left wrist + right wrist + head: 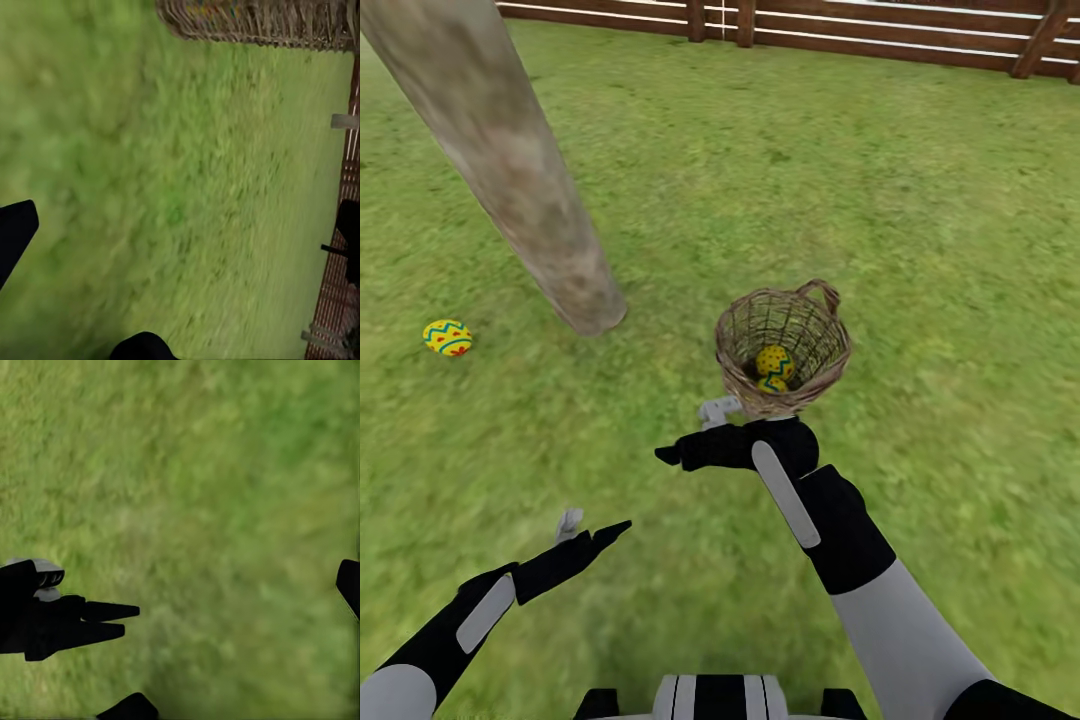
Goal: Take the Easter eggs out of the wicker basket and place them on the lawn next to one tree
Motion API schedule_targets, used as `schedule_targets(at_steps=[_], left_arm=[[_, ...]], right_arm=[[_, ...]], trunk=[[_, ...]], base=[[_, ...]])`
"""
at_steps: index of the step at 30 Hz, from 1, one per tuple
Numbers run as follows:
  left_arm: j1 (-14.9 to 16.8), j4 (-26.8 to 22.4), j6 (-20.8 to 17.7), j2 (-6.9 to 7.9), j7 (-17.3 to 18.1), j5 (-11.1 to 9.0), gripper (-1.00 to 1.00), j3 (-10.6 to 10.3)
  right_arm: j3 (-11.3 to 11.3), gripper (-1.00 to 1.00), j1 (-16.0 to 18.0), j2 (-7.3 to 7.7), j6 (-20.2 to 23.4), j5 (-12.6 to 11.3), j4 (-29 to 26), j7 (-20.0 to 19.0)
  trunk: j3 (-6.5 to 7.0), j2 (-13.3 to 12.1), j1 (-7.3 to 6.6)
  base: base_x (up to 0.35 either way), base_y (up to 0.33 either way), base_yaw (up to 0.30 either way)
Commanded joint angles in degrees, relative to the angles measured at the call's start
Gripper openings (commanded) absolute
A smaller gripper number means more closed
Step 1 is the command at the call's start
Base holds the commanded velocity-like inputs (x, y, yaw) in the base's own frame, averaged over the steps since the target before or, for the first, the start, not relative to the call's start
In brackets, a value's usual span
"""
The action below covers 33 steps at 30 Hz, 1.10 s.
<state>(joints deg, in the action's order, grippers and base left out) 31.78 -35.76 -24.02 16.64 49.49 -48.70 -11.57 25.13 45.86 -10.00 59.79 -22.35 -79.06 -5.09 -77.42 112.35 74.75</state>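
Observation:
The wicker basket (830, 352) stands upright on the lawn (920, 200), right of the tree (510, 160) trunk's foot. Two Easter eggs (774, 362) lie inside it, one partly under the other. A third Easter egg (447, 337) rests on the grass left of the trunk's base. My right gripper (695, 432) hovers just in front of the basket, pointing left, open and holding nothing. My left gripper (590, 527) hangs lower left over bare grass, also open and holding nothing. The left wrist view catches the basket's (255, 19) woven wall.
A brown wooden fence (860, 30) runs along the far edge of the lawn and also appears as the fence (337, 300) in the left wrist view. Open grass surrounds the trunk and basket on all sides.

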Motion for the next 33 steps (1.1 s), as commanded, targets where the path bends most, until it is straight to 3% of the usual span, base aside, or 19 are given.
schedule_targets(at_steps=[1, 11, 21, 33], left_arm=[[0.0, 0.0, -0.5, 0.06, 0.0, -0.6, 1.00, -0.2], [0.0, 0.0, -0.5, 0.06, 0.0, -0.6, 1.00, -0.2], [0.0, 0.0, -0.5, 0.06, 0.0, -0.6, 1.00, -0.3], [0.0, -0.1, -0.5, 0.09, 0.1, -0.6, 1.00, -0.3]], right_arm=[[0.0, 1.00, 0.0, 0.00, 0.2, 0.6, 0.0, -0.6], [0.0, 1.00, 0.0, 0.00, 0.2, 0.6, -0.3, -1.0], [0.0, 1.00, 0.0, 0.00, 0.2, 0.3, -1.6, -1.0], [-0.2, 1.00, 0.0, 0.00, 0.2, -0.3, -1.7, -1.0]], trunk=[[-0.04, 0.0, 0.01], [-0.28, 0.0, 0.01], [-0.39, 0.0, 0.01], [-0.39, 0.0, 0.01]], base=[[0.144, -0.304, 0.277], [0.133, -0.299, 0.276], [-0.011, -0.283, 0.257], [-0.017, -0.272, 0.038]])
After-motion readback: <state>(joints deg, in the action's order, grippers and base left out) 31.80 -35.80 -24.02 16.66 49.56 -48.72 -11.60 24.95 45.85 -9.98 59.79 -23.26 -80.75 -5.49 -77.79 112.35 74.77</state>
